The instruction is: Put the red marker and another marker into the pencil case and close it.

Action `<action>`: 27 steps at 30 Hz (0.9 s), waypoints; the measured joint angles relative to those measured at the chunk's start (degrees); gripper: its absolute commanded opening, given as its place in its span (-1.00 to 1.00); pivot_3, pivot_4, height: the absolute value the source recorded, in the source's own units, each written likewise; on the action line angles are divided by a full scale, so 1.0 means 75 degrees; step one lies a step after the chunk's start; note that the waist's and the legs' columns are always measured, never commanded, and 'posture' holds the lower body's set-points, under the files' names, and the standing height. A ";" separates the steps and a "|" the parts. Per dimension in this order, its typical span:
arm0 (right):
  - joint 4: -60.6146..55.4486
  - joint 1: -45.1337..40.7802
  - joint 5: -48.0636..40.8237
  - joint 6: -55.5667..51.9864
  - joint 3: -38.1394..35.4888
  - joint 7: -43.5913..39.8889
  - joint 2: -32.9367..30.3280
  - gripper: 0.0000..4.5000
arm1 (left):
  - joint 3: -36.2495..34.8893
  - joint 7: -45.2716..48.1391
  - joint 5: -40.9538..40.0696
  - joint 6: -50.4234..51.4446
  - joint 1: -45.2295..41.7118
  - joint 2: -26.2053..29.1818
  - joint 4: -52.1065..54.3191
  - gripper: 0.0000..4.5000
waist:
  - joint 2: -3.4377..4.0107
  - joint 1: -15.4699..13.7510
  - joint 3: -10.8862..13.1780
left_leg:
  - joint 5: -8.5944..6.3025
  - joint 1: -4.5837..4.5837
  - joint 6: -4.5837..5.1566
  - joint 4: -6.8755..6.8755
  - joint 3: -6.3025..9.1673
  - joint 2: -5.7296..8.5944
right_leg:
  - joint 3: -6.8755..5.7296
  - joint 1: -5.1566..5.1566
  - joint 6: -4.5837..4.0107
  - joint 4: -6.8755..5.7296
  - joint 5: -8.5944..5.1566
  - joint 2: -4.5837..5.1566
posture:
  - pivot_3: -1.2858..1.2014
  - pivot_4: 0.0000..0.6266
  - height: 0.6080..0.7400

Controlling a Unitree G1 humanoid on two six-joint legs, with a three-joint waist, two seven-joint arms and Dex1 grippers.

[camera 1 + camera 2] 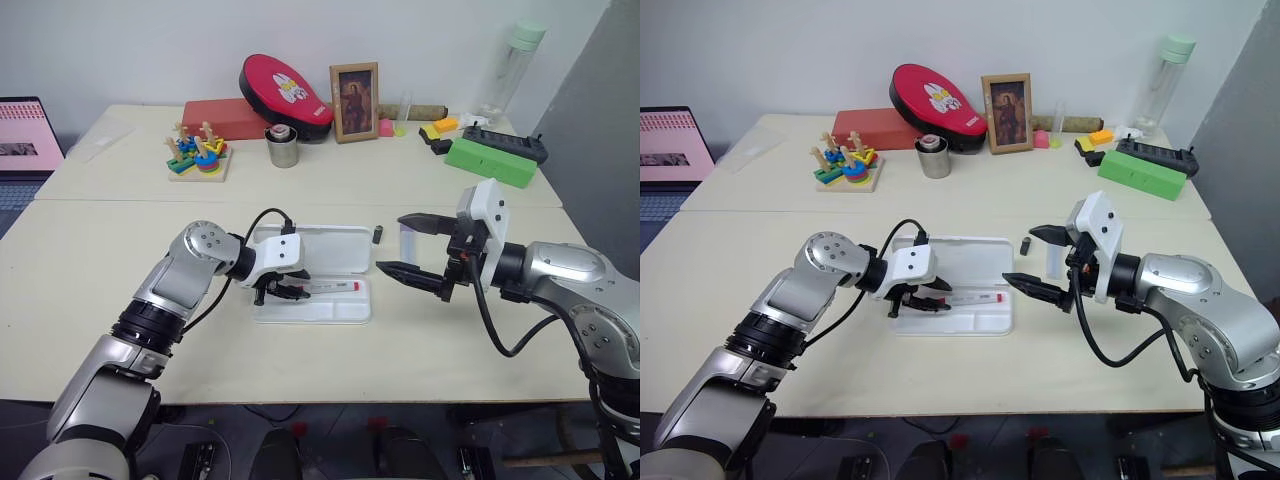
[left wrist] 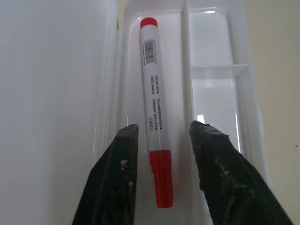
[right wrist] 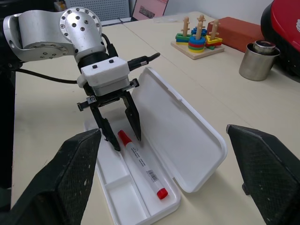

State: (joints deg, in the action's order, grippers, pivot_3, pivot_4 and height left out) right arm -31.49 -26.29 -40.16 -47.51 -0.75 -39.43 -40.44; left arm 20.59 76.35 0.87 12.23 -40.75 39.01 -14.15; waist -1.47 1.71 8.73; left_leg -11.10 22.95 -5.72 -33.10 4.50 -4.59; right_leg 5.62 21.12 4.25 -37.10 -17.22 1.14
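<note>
Table spreads pale and wide before me, and working across it from my left, a toy of coloured stacking rings stands far off at about eleven o'clock, with a metal cup and a red oval pad just beyond it toward twelve. Closer in, my left gripper reaches down into the pencil case, its two black fingers parted and standing on either side of the red marker without pinching it; the marker lies flat along the long compartment of the tray, red cap end between my fingertips. The case's lid lies flung back flat on the table at twelve o'clock from the tray. A tiny black stub sits just off the lid's right end. Further right, at about two o'clock from the case, the other marker lies flat, partly behind my right gripper, which hangs above the table with its fingers spread wide and nothing between them.
</note>
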 measured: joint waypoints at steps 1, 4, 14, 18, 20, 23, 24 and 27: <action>0.0000 0.0000 0.0004 0.0001 0.0000 -0.0017 0.0000 1.00 | 0.0000 0.0012 0.0000 0.0000 0.0001 0.0000 0.0000 0.31 | 0.0000 0.0000 0.0000 | 0.0000 0.0000 0.0000 0.0000 0.0000 0.0000 | 0.0000 0.0000 0.0000 0.0000 0.0000 0.0000 | 0.03 -0.52 1.00; 0.0000 0.0001 0.0015 0.0001 0.0000 -0.0048 0.0010 1.00 | -0.0007 -0.0021 -0.0010 -0.0004 0.0004 -0.0013 0.0002 0.61 | 0.0000 -0.0001 0.0000 | 0.0000 0.0000 0.0000 0.0000 0.0000 0.0000 | 0.0000 0.0000 0.0000 0.0000 0.0000 0.0000 | 0.03 -0.52 1.00; 0.1247 -0.0317 0.1074 -0.0883 0.0193 0.1988 0.0959 1.00 | -0.1748 -0.1298 -0.1748 0.0840 0.0631 -0.1277 0.0897 0.99 | -0.0005 0.0010 -0.0005 | 0.0001 -0.0002 0.0000 -0.0016 0.0001 0.0000 | 0.0001 -0.0002 0.0001 -0.0016 0.0001 0.0000 | 0.03 -0.52 1.00; 0.1982 -0.0664 0.1705 -0.1635 0.0165 0.3512 0.2057 1.00 | -0.2406 -0.2284 -0.2467 0.1288 0.0952 -0.2059 0.1610 0.99 | -0.0008 0.0015 -0.0010 | 0.0001 -0.0004 0.0000 -0.0015 0.0003 0.0000 | 0.0000 -0.0004 0.0000 -0.0020 0.0002 0.0000 | 0.03 -0.52 1.00; 0.2342 -0.0662 0.2026 -0.1772 0.0226 0.4056 0.2490 1.00 | -0.2426 -0.2649 -0.2517 0.1323 0.1095 -0.2268 0.1958 0.99 | -0.0008 0.0015 -0.0011 | 0.0001 -0.0005 -0.0001 -0.0013 0.0003 0.0002 | 0.0001 -0.0004 0.0000 -0.0018 0.0002 0.0001 | 0.03 -0.52 1.00; 0.3089 -0.0651 0.2585 -0.1708 0.0318 0.4740 0.3176 1.00 | -0.2315 -0.3127 -0.2500 0.1361 0.1246 -0.2539 0.2182 0.99 | -0.0007 0.0002 -0.0010 | 0.0002 -0.0003 -0.0001 -0.0011 0.0003 0.0003 | 0.0000 -0.0002 -0.0001 -0.0018 0.0003 0.0001 | 0.03 -0.52 1.00; 0.3285 -0.0649 0.2737 -0.1656 0.0339 0.4870 0.3341 1.00 | -0.2252 -0.3230 -0.2496 0.1405 0.1246 -0.2560 0.2220 0.99 | -0.0006 0.0002 -0.0010 | 0.0002 -0.0003 -0.0001 -0.0011 0.0003 0.0003 | 0.0000 -0.0002 0.0000 -0.0017 0.0003 0.0002 | 0.03 -0.52 1.00; 0.3757 -0.0650 0.3101 -0.1421 0.0345 0.5169 0.3700 1.00 | -0.2134 -0.3465 -0.2478 0.1492 0.1232 -0.2643 0.2259 0.99 | -0.0006 0.0009 -0.0011 | 0.0002 -0.0005 -0.0001 -0.0010 0.0003 0.0004 | -0.0001 -0.0003 0.0000 -0.0018 0.0003 0.0001 | 0.03 -0.52 1.00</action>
State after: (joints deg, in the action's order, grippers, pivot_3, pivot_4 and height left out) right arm -3.31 -31.17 -16.90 -58.17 1.84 -0.67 -12.70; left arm 4.58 50.36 -17.72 23.42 -31.50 19.19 2.79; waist -1.51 1.78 8.65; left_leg -11.09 22.91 -5.73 -33.18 4.52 -4.57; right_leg 5.62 21.09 4.25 -37.24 -17.19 1.15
